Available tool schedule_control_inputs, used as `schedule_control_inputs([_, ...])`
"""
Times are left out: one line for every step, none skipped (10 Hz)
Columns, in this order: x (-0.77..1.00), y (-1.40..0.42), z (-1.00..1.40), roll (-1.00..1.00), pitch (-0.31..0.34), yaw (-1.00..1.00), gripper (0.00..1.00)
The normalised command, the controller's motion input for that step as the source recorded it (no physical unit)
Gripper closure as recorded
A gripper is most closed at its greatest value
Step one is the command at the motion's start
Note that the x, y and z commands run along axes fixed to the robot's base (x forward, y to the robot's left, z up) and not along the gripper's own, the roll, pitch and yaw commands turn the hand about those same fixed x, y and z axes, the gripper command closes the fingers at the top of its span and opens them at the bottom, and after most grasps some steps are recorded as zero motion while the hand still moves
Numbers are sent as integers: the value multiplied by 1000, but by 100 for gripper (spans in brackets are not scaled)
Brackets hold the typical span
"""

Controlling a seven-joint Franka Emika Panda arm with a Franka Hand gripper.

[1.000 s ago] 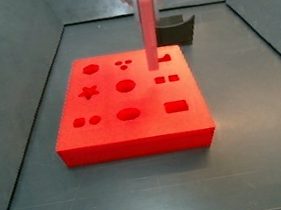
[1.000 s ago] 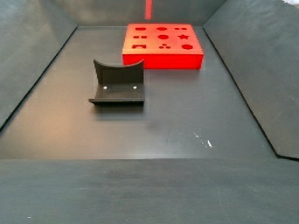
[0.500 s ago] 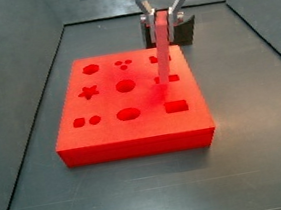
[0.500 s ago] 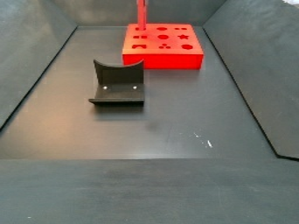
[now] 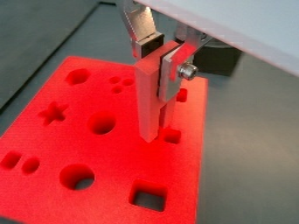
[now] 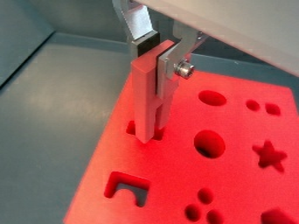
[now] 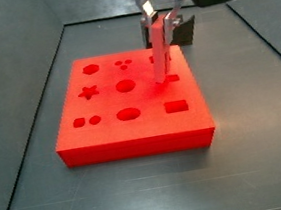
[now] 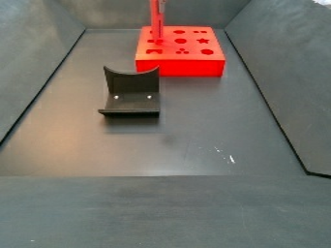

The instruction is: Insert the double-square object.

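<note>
The double-square object [image 7: 159, 53] is held upright in the gripper [image 7: 162, 22], whose silver fingers [image 5: 173, 70] are pressed against the peg's upper part in both wrist views. The peg is seen standing over the right-hand side of the large red block [image 7: 129, 104], and its lower end is a little above the block's top face, at the double-square hole [image 5: 170, 136] near the block's right edge. In a wrist view the tip [image 6: 145, 136] appears to be just above the mouth of that hole; how far above cannot be told. The task is judged to be well advanced: the peg has been grasped and carried over the block, but is not yet lined up with its hole. What is left, as far as can be judged, is for the peg to be lined up, pushed fully down and then let go.

Other shaped holes are seen across the block: a star [image 7: 90, 91], round holes [image 7: 125, 84], an oval [image 7: 129, 112] and a single square [image 7: 176, 105]. The dark fixture [image 8: 131, 92] stands on the floor well apart from the block, nearer in a side view [image 8: 131, 92] and just behind the block in a side view [image 7: 185, 29]. Nothing is seen lying over the target hole or between peg and block; only the neighbouring holes could be mistaken for it.
</note>
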Motion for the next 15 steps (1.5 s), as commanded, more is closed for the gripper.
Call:
schedule_control_inputs([200,0,129,-126,33,-877,100])
schedule_control_inputs([211,0,143,-139,4,-894,100])
schedule_control_inputs([194,0,103,-123,4,-909,100])
schedule_control_inputs([154,0,0,-76,0,-934,100])
schedule_control_inputs([106,3,0,-39,6,-949,100])
schedule_control_inputs([66,0,0,-24,9,-977,100])
schedule_control_inputs([20,0,0,-14,10,-997,100])
schedule_control_inputs([0,0,-9,-3,24,-1000,100])
schedule_control_inputs([0,0,-14,0,26,-1000,100])
schedule_control_inputs([0,0,-43,0,27,-997,100])
schedule_control_inputs([0,34,-134,0,56,-963,100])
schedule_control_inputs([0,46,-180,4,80,-943,100])
schedule_control_inputs([0,43,-197,17,101,-926,100])
schedule_control_inputs([0,43,-197,21,124,-894,100])
schedule_control_inputs([0,34,-180,16,123,-889,100])
